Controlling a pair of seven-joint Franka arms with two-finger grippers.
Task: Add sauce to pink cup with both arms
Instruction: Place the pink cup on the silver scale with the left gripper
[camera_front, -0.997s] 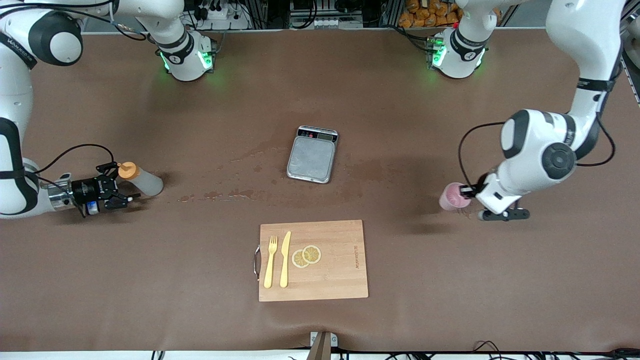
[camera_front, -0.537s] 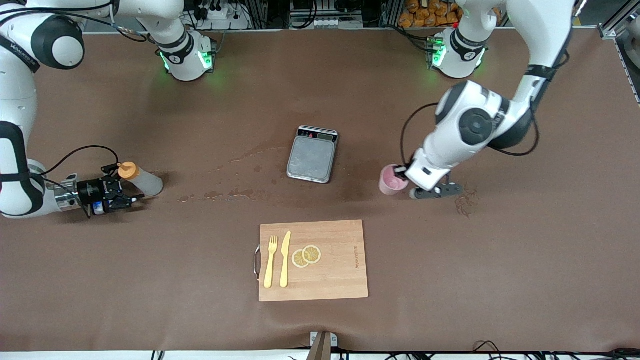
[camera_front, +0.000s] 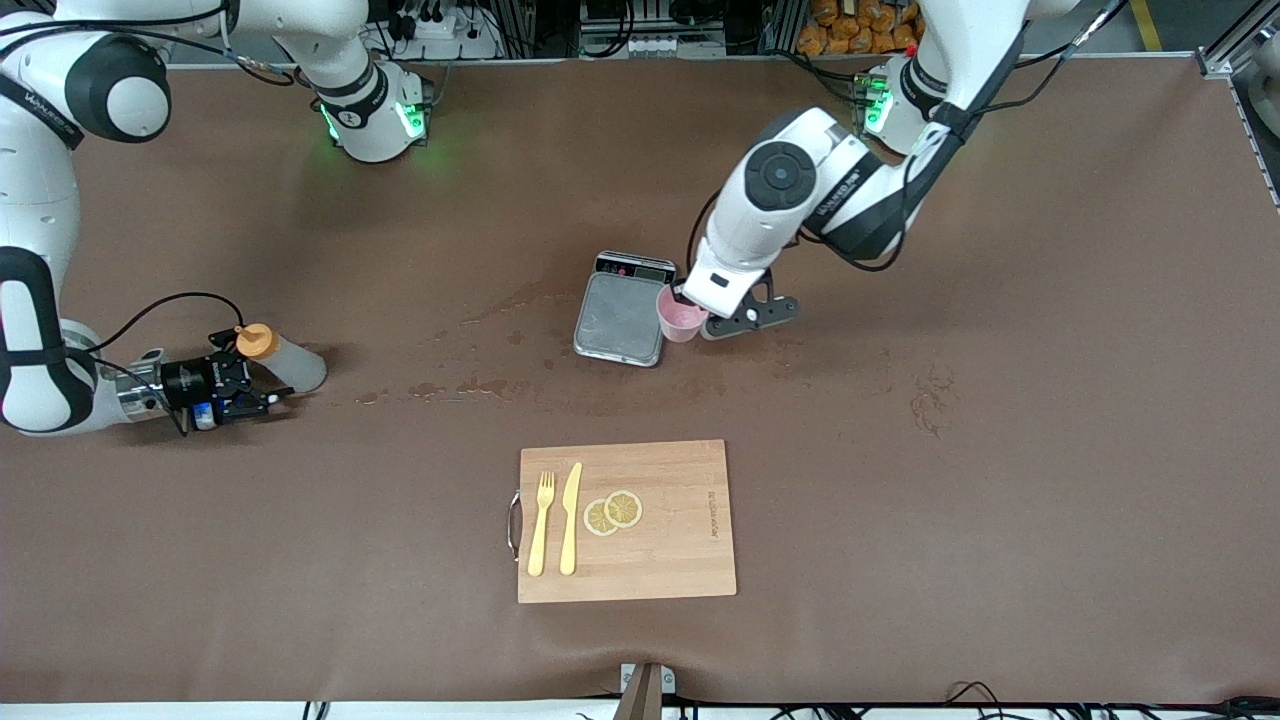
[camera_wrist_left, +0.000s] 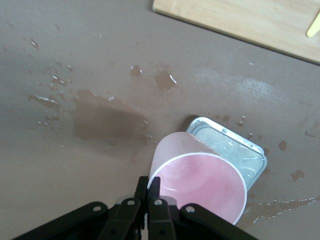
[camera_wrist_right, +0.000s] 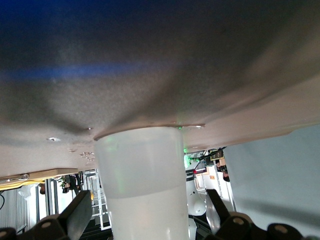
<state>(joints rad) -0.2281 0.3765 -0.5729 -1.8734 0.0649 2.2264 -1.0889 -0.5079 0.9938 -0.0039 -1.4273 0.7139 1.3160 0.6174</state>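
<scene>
The pink cup (camera_front: 680, 318) hangs tilted from my left gripper (camera_front: 690, 300), which is shut on its rim, over the edge of the grey kitchen scale (camera_front: 620, 320) on the left arm's side. In the left wrist view the cup (camera_wrist_left: 200, 185) overlaps a corner of the scale (camera_wrist_left: 235, 145), with my left gripper (camera_wrist_left: 154, 182) pinching the rim. The squeeze bottle (camera_front: 290, 362) with its orange cap (camera_front: 255, 342) stands near the right arm's end of the table. My right gripper (camera_front: 250, 370) is open with a finger on each side of it. In the right wrist view the bottle (camera_wrist_right: 140, 170) fills the space between the fingers (camera_wrist_right: 80, 210) without touching them.
A wooden cutting board (camera_front: 680, 540) lies nearer the front camera than the scale, with a yellow fork (camera_front: 540, 525), knife (camera_front: 570, 515) and lemon slices (camera_front: 612, 512) on it. Wet patches (camera_front: 470, 385) mark the table between bottle and scale, and also show in the left wrist view (camera_wrist_left: 105, 117).
My left arm has carried the pink cup from the left arm's end of the table to the scale's edge. My right gripper has stayed around the bottle.
</scene>
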